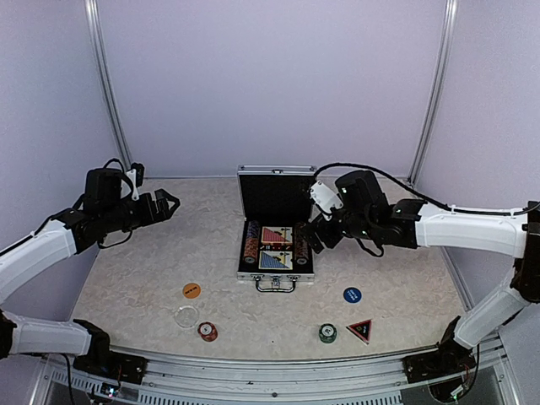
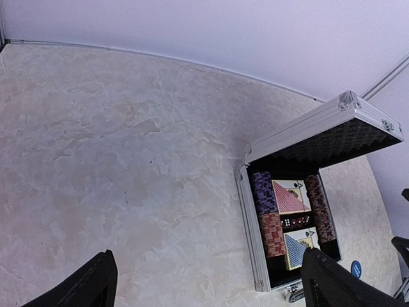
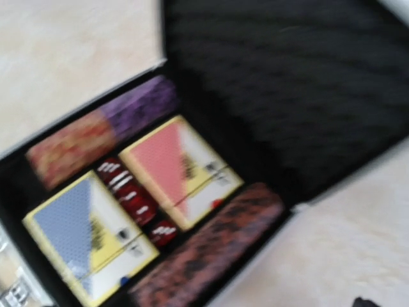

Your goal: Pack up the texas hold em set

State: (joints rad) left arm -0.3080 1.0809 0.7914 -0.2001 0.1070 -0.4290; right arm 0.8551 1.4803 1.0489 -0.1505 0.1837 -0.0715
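Over the case [image 1: 272, 196], the right claw [image 1: 315, 240], gaping like the left claw [image 1: 171, 203], should lift straight before swinging away.

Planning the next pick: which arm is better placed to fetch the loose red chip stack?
Probably left. The red chip stack sits front-left of the case, on the left arm's side; the right arm hovers at the case's right edge.
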